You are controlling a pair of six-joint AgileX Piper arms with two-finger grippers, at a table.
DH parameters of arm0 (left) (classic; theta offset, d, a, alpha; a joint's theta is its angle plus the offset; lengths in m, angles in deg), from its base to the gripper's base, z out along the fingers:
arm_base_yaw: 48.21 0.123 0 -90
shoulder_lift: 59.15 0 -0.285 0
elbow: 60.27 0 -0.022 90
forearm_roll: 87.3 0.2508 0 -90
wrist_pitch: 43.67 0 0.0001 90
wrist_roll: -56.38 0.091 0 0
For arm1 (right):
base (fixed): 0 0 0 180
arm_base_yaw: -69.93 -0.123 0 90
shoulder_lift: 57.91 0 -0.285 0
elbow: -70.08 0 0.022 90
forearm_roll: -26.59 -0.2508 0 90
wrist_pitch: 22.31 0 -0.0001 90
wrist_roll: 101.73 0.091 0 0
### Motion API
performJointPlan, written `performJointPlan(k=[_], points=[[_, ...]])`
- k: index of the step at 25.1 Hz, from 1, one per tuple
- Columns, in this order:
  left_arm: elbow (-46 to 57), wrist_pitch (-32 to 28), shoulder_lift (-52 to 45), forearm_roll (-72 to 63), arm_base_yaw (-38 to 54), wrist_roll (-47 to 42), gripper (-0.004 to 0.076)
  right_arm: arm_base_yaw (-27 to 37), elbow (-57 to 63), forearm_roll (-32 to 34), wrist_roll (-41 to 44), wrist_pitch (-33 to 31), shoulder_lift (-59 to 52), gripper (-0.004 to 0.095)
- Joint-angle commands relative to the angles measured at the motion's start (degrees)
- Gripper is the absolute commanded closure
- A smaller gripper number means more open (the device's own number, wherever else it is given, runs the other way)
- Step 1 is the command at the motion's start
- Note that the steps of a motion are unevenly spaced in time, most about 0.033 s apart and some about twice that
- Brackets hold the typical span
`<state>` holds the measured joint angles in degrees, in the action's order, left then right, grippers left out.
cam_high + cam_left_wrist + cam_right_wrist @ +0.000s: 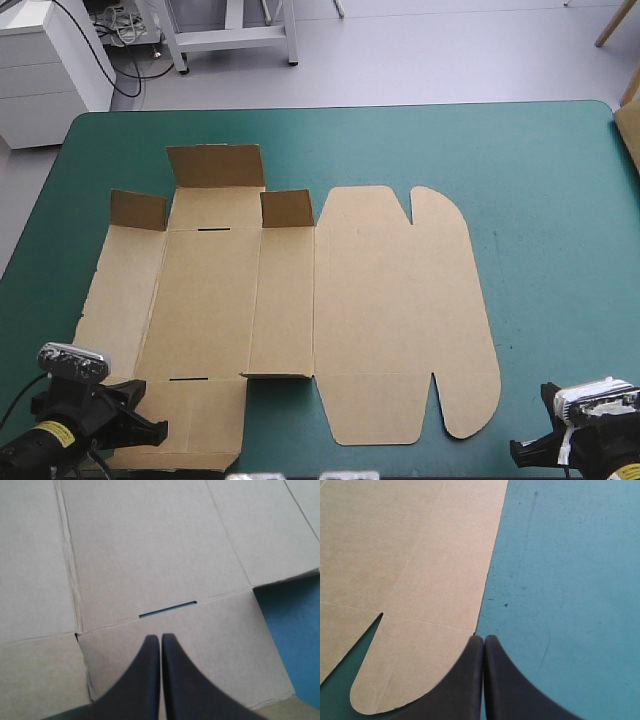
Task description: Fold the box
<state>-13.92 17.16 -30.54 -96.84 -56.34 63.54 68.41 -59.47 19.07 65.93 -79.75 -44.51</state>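
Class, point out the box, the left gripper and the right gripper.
box (210, 300), high view, centre panel.
left gripper (160, 636), left wrist view, between its fingertips.
right gripper (483, 637), right wrist view, between its fingertips.

Brown box (290, 310) mostly flat on teal-green cover, three far flaps raised.

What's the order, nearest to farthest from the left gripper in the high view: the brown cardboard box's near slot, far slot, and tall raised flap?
1. near slot: just ahead of the left gripper
2. far slot: across the brown box's base panel
3. tall raised flap: standing at the box's far edge
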Motion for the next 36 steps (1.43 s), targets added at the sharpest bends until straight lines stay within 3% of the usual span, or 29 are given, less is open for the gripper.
performJointPlan(k=[1,14,19,28,36], points=[[-4.63,-4.37,5.70,-0.81,0.20,-0.15,0.0731,-0.28,-1.39,-0.35,-0.34,3.88,1.07,0.0929],[-15.50,-12.88,29.38,-0.59,0.41,-2.39,0.0731,-0.28,-1.39,-0.35,-0.34,3.88,1.07,0.0930],[-26.29,-12.50,40.73,-3.54,13.12,1.16,0.0731,-0.28,-1.39,-0.35,-0.34,3.88,1.07,0.0929],[-32.15,-8.62,47.01,-18.05,36.72,12.97,0.0731,-0.28,-1.39,-0.35,-0.34,3.88,1.07,0.0929],[-32.15,1.56,51.14,-23.73,52.58,19.85,0.0731,-0.28,-1.39,-0.35,-0.34,3.88,1.07,0.0930]])
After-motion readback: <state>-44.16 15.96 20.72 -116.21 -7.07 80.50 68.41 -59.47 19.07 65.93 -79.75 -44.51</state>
